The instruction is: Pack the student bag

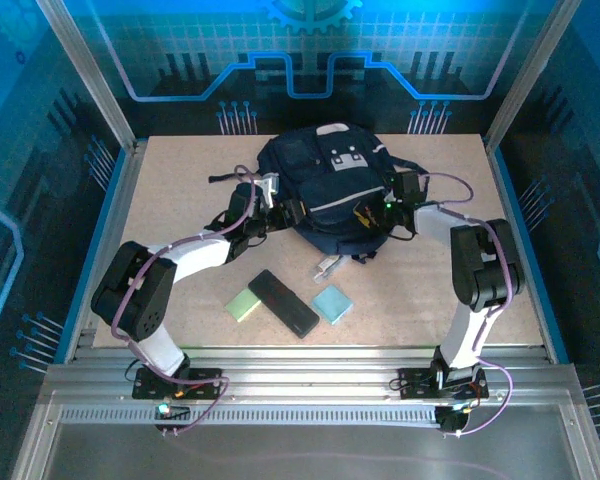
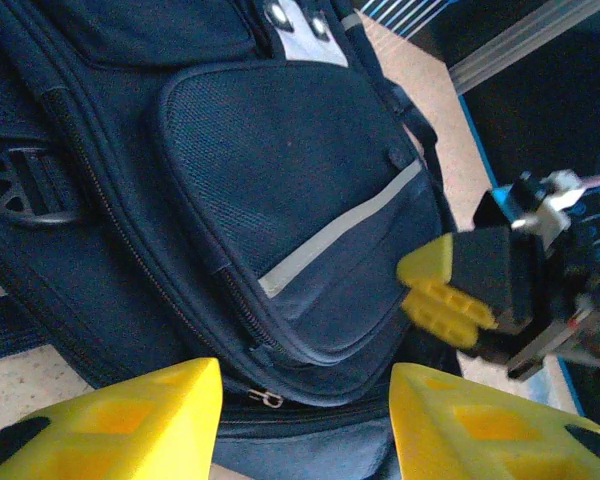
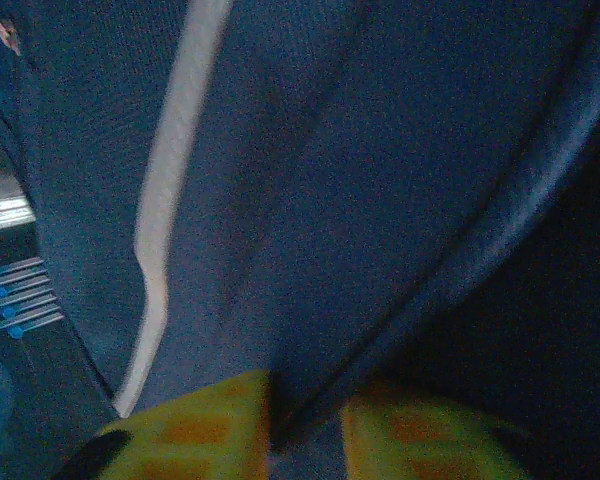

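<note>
Right wrist view: backpack fabric is blurred and overruns every edge but the left. Right gripper fingers are cut off at the 6 o'clock edge. A fold lies between them; grip not resolvable.

Left wrist view: left gripper fingers are cut off at 6 o'clock.

Top view: small pale item at the backpack's 6 o'clock, too small to identify.

One student bag, one black case, two pads.
</note>
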Motion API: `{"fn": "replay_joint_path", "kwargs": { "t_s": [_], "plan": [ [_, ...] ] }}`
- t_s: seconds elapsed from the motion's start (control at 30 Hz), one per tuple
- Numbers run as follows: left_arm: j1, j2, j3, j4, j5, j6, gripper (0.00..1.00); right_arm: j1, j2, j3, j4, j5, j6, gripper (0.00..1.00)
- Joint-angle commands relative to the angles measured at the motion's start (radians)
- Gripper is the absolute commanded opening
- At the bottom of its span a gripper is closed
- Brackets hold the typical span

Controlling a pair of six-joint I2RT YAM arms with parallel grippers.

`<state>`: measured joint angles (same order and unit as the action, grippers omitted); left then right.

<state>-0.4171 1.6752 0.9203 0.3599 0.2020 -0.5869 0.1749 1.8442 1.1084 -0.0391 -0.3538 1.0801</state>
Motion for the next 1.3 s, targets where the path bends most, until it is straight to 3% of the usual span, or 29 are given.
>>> {"fn": "replay_joint_path", "kwargs": {
  "t_s": [0.0, 0.03, 0.23, 0.57, 0.83, 1.0, 1.27],
  "plan": [
    [-0.003, -0.023, 0.037, -0.078, 0.057, 0.144, 0.5, -0.026, -0.036, 0.09, -0.046, 0.036, -0.077, 0.07],
    [-0.003, -0.022, 0.05, -0.108, 0.07, 0.198, 0.51, -0.031, -0.043, 0.132, -0.079, 0.021, -0.103, 0.0],
    [-0.003, 0.012, 0.181, -0.296, 0.081, 0.411, 0.55, -0.035, -0.057, 0.344, -0.239, -0.009, -0.214, 0.0],
    [-0.008, 0.135, 0.334, -0.423, 0.211, 0.475, 0.59, -0.036, -0.064, 0.366, -0.222, -0.011, -0.212, 0.0],
    [-0.05, 0.246, 0.378, -0.496, 0.224, 0.569, 0.61, -0.035, -0.025, 0.417, -0.208, -0.021, -0.195, 0.0],
    [-0.07, 0.278, 0.387, -0.433, 0.141, 0.634, 0.65, -0.03, -0.029, 0.429, -0.225, -0.029, -0.202, 0.0],
    [-0.113, 0.31, 0.45, -0.366, -0.109, 0.658, 0.68, -0.024, -0.039, 0.388, -0.191, -0.041, -0.168, 0.0]
  ]
}}
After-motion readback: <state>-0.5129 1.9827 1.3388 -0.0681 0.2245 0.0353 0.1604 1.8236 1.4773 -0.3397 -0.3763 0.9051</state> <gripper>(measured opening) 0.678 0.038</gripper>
